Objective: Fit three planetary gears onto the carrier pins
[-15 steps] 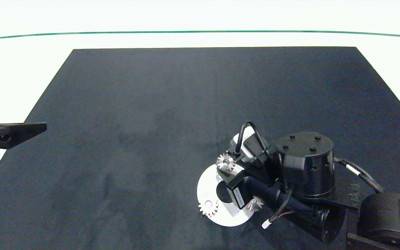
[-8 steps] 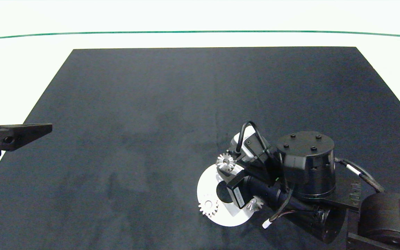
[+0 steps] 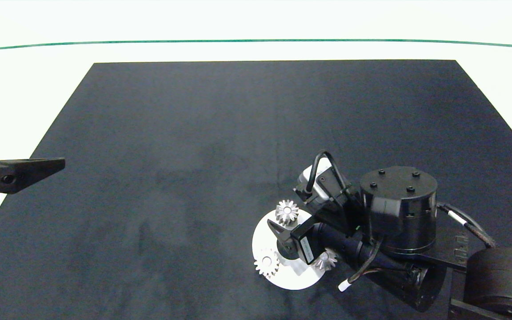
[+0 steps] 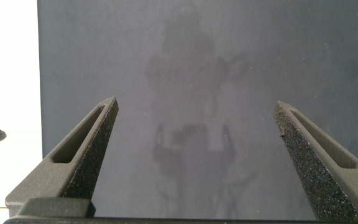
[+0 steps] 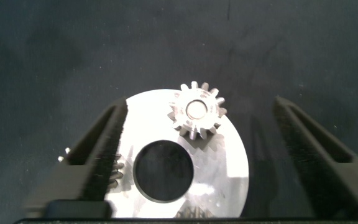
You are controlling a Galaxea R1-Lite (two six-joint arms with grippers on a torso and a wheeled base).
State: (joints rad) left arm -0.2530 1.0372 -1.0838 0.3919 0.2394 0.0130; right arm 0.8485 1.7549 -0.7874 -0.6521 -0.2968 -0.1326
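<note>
We are holding our right gripper (image 3: 282, 233) spread wide and empty just above the white disc (image 3: 260, 242), one finger over its centre hole, the other hidden under the wrist. All three gears look seated on their pins: the nearest gear (image 3: 266, 264) at the disc's near edge, another gear (image 3: 325, 261) half tucked under our arm, and the farthest gear (image 5: 196, 114) on the far rim, its pin end showing in the bore. We are judging these gears hard, smooth and slippery for their size; any reseating pinch belongs across the toothed flanks, squarely. Far off, our left gripper (image 4: 194, 155) is waiting wide open over bare mat (image 3: 194, 133).
</note>
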